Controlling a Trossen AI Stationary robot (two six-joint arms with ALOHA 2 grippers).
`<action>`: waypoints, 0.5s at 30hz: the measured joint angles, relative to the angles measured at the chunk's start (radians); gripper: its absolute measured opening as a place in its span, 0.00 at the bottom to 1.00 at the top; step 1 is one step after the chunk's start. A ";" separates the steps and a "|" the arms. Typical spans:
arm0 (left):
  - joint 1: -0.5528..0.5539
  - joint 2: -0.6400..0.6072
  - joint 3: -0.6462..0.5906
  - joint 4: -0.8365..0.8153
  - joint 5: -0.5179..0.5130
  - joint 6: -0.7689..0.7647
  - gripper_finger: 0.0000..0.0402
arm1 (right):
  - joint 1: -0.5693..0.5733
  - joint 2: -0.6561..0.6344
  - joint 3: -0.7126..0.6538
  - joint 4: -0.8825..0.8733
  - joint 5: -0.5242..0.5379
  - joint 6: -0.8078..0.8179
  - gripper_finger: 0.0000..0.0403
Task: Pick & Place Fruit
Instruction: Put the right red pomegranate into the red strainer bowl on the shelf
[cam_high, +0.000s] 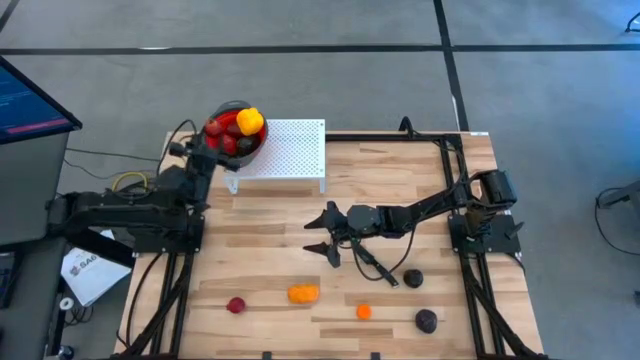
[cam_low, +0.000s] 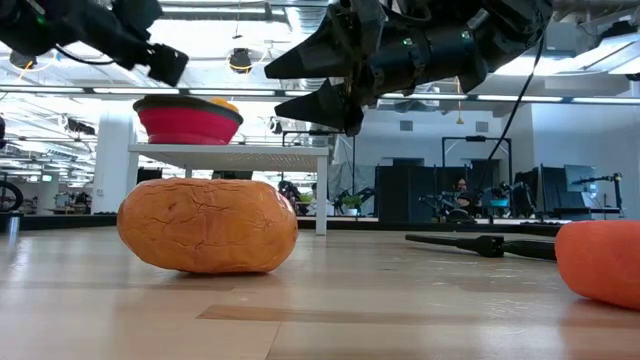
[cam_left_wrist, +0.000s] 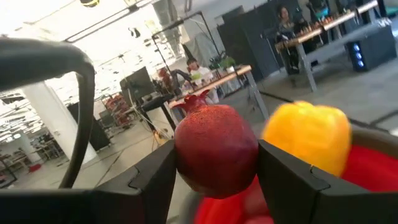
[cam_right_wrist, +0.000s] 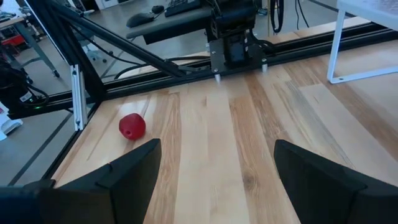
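Spillage threatens: left gripper (cam_left_wrist: 214, 180) clamps a dark red rounded pomegranate (cam_left_wrist: 216, 151) above the heaped red colander (cam_high: 243, 147); right gripper (cam_high: 322, 236) waits open.

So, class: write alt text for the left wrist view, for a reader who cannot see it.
The left gripper holds a dark red pomegranate between its two dark fingers, above the red colander. A yellow fruit sits in the colander just behind it, with a blurred workshop beyond.

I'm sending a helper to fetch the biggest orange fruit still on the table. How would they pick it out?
Start at the white perforated stand at the table's back and come straight toward the front edge. There lies the orange fruit, between a small red fruit and a smaller orange one; it alone is oblong.
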 joint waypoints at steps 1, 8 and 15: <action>0.000 0.016 -0.001 -0.003 0.000 -0.009 0.50 | 0.000 0.000 0.000 0.000 0.000 0.000 0.76; 0.002 0.049 0.025 -0.003 0.002 -0.049 0.50 | 0.000 0.000 0.000 0.000 0.000 0.000 0.76; 0.055 0.050 0.108 -0.217 0.054 -0.141 0.50 | 0.000 0.000 0.000 0.002 0.000 0.000 0.76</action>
